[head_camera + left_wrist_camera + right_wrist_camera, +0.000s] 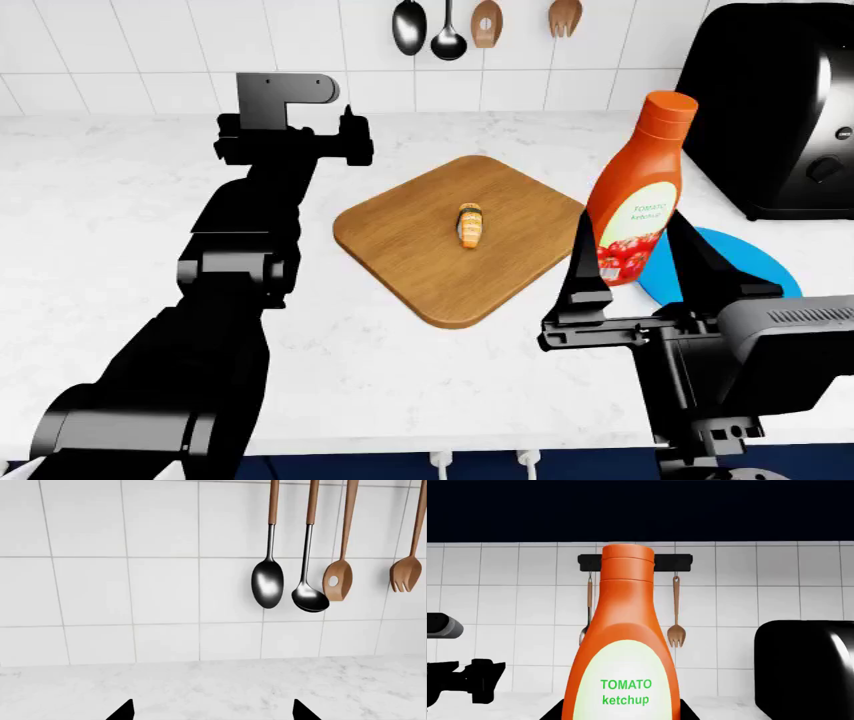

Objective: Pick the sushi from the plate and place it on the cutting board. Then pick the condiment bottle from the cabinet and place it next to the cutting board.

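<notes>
White marble counter (120, 200) under a tiled wall hung with utensils (303, 587); at its centre lies the cutting board (427, 260), carrying the sushi (471, 225) near its middle; the condiment bottle (638, 195) is held upright in the air above the counter just beside the board, with the plate (763, 270) showing behind the bottle, farther from the board; the right gripper (630, 262) has its jaws either side of the bottle's base, holding it; the left gripper (212, 711) hovers beyond the board's far corner, facing the wall, jaws apart and holding nothing; a black appliance (781, 100) sits past the bottle.
</notes>
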